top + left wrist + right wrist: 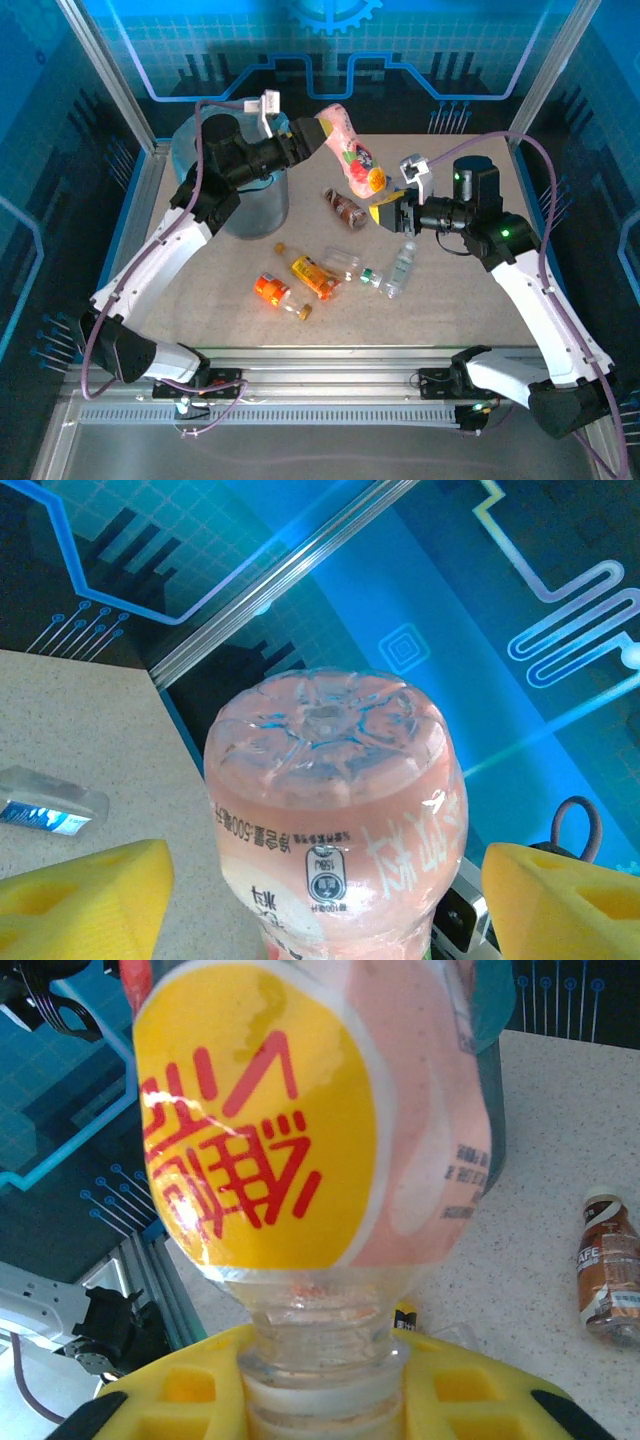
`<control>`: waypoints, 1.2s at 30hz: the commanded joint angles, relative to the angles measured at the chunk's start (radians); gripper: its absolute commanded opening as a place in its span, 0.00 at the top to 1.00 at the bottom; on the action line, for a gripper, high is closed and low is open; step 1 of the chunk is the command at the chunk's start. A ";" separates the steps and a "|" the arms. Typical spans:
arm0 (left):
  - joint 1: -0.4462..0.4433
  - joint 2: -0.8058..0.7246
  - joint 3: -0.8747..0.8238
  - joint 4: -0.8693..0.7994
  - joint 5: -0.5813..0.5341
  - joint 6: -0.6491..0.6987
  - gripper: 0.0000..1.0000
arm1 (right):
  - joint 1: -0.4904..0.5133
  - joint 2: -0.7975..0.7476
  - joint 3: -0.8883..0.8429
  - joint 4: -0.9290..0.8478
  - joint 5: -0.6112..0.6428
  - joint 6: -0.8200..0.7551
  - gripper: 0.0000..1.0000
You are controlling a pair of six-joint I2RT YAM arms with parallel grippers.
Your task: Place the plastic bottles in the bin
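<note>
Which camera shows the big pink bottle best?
The top external view: the whole pink bottle shows there, slanting between the left hand at its base and the right hand at its neck. The left wrist view shows its ribbed base end-on between open fingers; the right wrist view shows its yellow label and clamped neck, close up.

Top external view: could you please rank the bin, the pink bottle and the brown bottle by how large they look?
1. bin
2. pink bottle, held aloft and nearer the camera, so it may look oversized
3. brown bottle
</note>
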 commanded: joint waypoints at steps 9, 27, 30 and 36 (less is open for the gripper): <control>-0.006 0.004 0.002 0.042 0.013 0.004 0.29 | 0.014 0.026 0.028 -0.019 -0.183 -0.056 1.00; -0.007 0.007 -0.004 0.026 0.008 0.026 0.30 | 0.052 0.078 0.066 -0.039 -0.205 -0.091 0.98; -0.006 0.006 -0.004 0.013 0.000 0.036 0.25 | 0.055 0.088 0.073 -0.043 -0.204 -0.087 0.98; -0.006 -0.006 -0.022 0.031 0.000 0.041 0.23 | 0.057 0.122 0.092 -0.094 -0.131 -0.075 0.99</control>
